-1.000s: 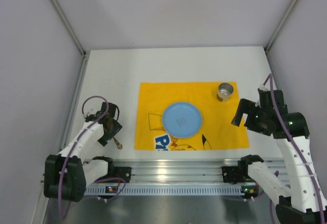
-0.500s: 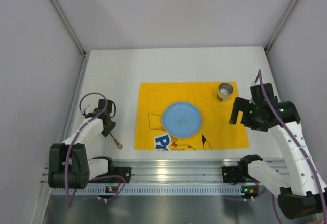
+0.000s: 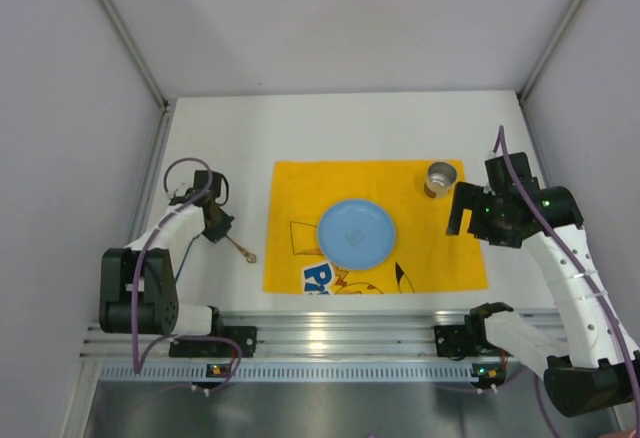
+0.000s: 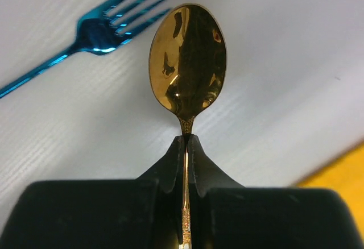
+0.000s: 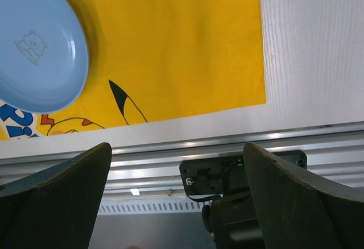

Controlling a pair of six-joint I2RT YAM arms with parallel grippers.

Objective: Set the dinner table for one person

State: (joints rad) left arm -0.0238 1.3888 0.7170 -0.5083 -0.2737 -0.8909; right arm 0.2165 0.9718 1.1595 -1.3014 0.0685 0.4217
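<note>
My left gripper (image 3: 222, 233) hovers over the white dinner table (image 3: 340, 128), left of the yellow mat (image 3: 375, 183). It is shut on the thin handle of a gold spoon (image 4: 187, 58), whose bowl sticks out past the fingertips. From above, the spoon (image 3: 241, 250) points toward the mat's near left corner. A blue fork (image 4: 91, 33) lies on the table to the left of the spoon's bowl. A blue plate (image 3: 356, 232) sits in the middle of the mat and a metal cup (image 3: 439, 178) at its far right corner. My right gripper (image 3: 462, 216) hangs open over the mat's right edge, holding nothing.
The aluminium rail (image 3: 340, 333) with the arm bases runs along the near edge. Grey walls enclose the table on the left, right and back. The right wrist view shows the plate (image 5: 40, 44), the mat's near right corner (image 5: 250, 84) and the rail (image 5: 170, 152).
My left gripper has closed on the spoon and swung it so that the bowl points toward the mat. My right arm moved slightly up and left.
</note>
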